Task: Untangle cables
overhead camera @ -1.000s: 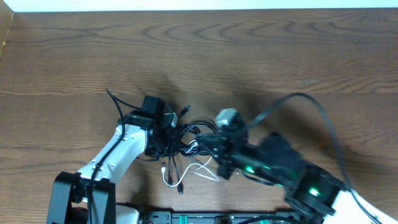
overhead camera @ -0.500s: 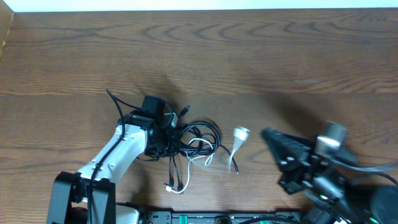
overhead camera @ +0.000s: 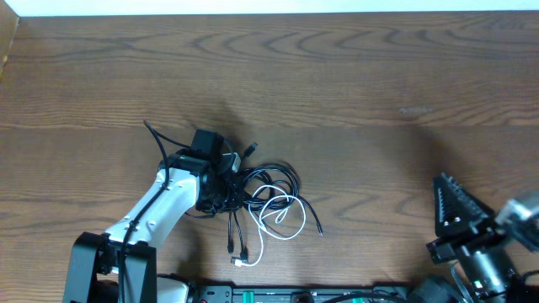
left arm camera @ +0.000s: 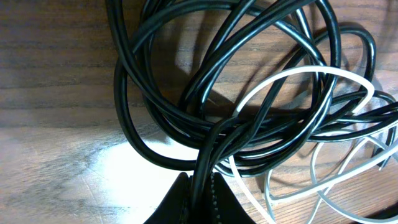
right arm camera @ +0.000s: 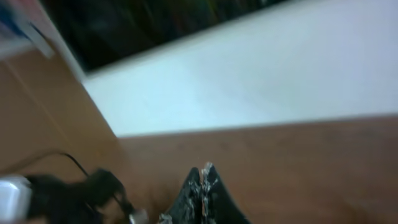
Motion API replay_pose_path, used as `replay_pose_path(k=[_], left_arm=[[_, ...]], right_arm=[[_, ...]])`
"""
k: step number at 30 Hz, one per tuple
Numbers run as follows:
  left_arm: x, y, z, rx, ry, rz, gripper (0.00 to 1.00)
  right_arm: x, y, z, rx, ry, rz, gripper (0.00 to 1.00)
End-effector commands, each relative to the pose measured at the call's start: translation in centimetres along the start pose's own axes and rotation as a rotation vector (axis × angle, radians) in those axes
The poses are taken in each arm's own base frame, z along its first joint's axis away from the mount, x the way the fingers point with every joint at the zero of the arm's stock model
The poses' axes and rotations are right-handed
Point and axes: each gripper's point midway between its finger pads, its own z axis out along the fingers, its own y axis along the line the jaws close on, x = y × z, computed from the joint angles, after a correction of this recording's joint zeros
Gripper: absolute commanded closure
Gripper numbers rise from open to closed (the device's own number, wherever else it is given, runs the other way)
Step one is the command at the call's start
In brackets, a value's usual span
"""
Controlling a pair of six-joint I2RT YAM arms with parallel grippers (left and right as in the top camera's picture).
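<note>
Several coils of black cable [overhead camera: 278,177] lie on the table [overhead camera: 354,93], left of center and near the front edge. A white cable [overhead camera: 285,220] is tangled with them. It passes through the black coils and forms loose loops on their right side. One white tail runs toward the front edge and ends in a small plug. Black tails leave the bundle, two toward the front and one toward the front right.

The left gripper [overhead camera: 224,183] sits at the left side of the bundle, touching it. In the left wrist view its fingers [left arm camera: 175,204] are pressed narrow on a single black strand. That strand rises from between them straight into the coils. The white cable lies just beside the held strand but is not in the grip.

The right gripper [overhead camera: 445,200] is at the front right corner of the table, well apart from the cables. Its fingers meet at a point with nothing between them. The right wrist view is blurred. It shows the joined fingertips, the wooden surface and a pale wall [right arm camera: 280,74] beyond.
</note>
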Motion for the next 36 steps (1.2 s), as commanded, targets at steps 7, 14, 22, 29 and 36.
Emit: replay_pose_path(k=[7,14,22,29,36], left_arm=[[0.1,0.5,0.2,-0.018,0.004,0.004,0.92],[0.1,0.5,0.2,-0.018,0.005,0.004,0.92],[0.1,0.5,0.2,-0.018,0.004,0.004,0.92],[0.1,0.5,0.2,-0.018,0.004,0.005,0.92],[0.1,0.5,0.2,-0.018,0.005,0.005,0.92]], right_arm=[[8.2,4.2,3.5,-0.167,0.402,-0.009,0.64],[14.6,6.5,5.9,-0.244,0.689,-0.006,0.59],[21.8,8.0,7.2,-0.283,0.969,0.0,0.58],[27.2,10.6,7.9,-0.341,1.1,-0.049,0.56],[32.1,11.6,8.6,-0.355,1.183,-0.087,0.53]])
